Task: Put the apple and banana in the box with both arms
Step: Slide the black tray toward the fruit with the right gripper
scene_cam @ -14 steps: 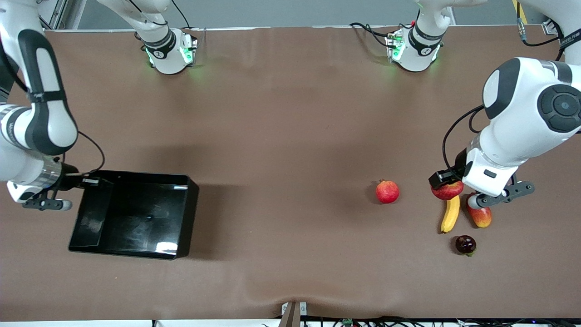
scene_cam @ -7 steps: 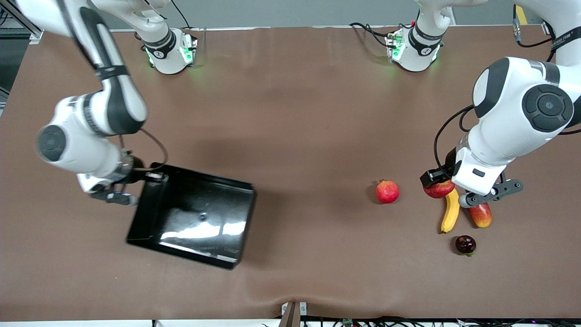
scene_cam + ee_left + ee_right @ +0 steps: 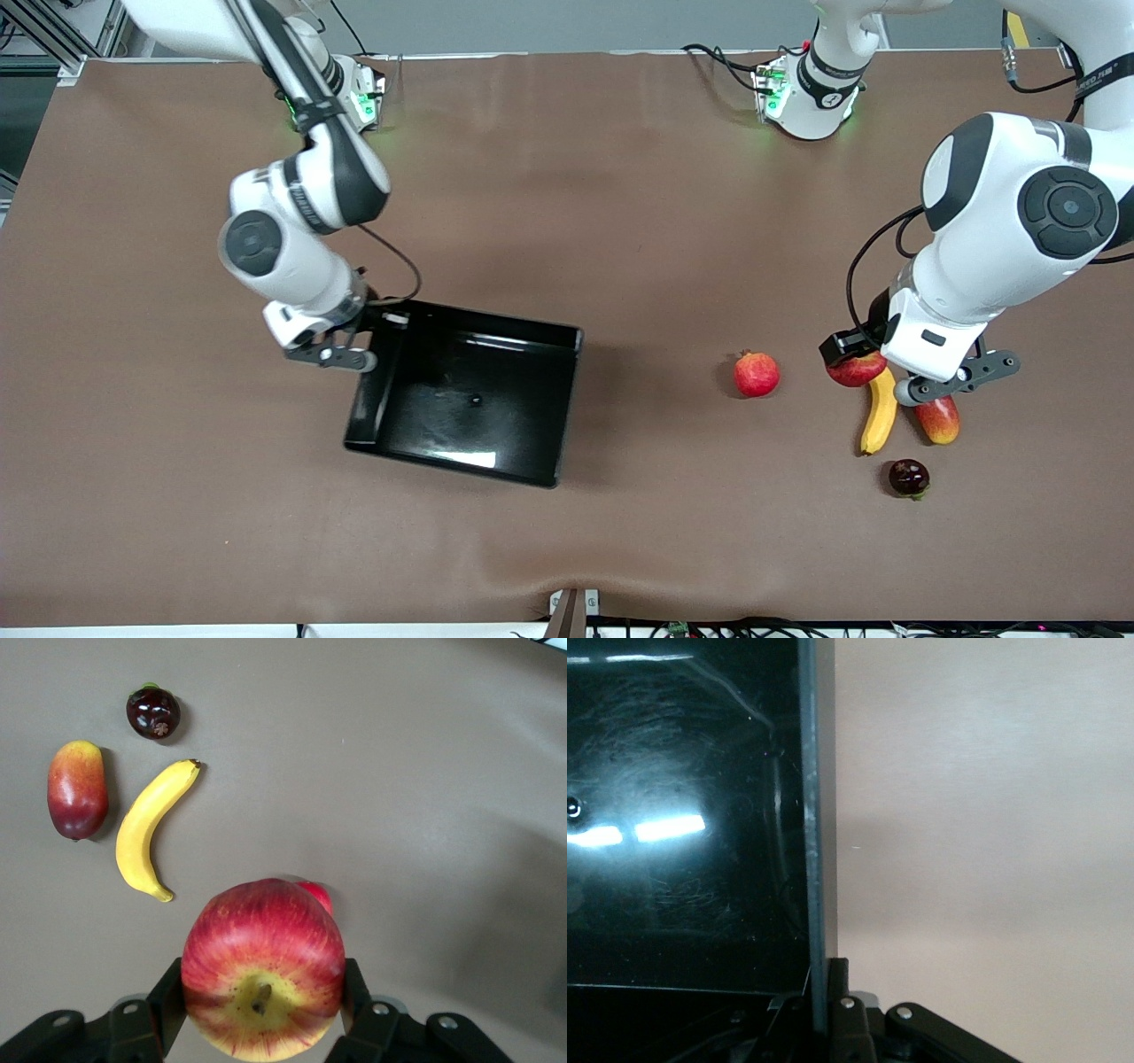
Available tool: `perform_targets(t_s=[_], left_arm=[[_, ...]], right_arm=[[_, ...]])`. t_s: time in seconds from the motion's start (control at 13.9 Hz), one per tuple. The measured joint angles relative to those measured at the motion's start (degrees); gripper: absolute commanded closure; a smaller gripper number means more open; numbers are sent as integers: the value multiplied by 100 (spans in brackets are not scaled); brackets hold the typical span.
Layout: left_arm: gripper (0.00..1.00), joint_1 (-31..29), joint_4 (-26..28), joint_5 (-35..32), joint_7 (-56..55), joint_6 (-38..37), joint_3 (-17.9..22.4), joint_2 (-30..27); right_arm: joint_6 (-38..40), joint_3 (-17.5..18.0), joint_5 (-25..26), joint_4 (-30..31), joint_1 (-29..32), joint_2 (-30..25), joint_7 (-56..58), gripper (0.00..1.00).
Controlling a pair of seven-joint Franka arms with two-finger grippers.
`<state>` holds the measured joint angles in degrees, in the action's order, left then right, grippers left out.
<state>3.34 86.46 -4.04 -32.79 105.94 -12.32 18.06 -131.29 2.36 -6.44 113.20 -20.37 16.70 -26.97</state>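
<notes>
1. Change: the box [image 3: 465, 403] has moved toward table centre since a second ago, carried in the air by the right gripper [image 3: 350, 341], which stays clamped on its rim at the 9 o'clock edge. Shortens the carry for the fruit.
2. Banana [image 3: 880, 413] unmoved on the table, at 5 o'clock just under the lifted apple [image 3: 856, 368].
3. Left gripper [image 3: 263, 1028] holds the apple, raised; box is held up at 9 o'clock, well apart.
</notes>
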Motion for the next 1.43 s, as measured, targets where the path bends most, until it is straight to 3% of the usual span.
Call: perform_targets(t_s=[0.29,0.57,0.86,0.93,1.0,1.08,1.43], left_arm=[[100,79,0,0,-268,0,-78,1],[100,144,1,0,-424,0,-97,6],[100,498,5,0,-1171,0,-134,91],[100,628,5,0,-1403,0,-137,141],[100,762,6,0,-1621,1,-142,201],[100,909,7,0,-1839,7,-147,268],[100,1641,12,0,-2881,400,-155,737]], right_arm=[[-511,-2,6,344,-564,86,-679,100],[-1218,-1,7,376,-1304,574,-1478,100],[-1333,-7,121,370,-1613,813,-1538,100],[-1333,-8,129,369,-1617,831,-1538,66],[-1334,-19,131,366,-1617,842,-1538,8],[-1349,-32,131,352,-1617,845,-1538,0],[-1355,-89,131,163,-1613,843,-1599,0]])
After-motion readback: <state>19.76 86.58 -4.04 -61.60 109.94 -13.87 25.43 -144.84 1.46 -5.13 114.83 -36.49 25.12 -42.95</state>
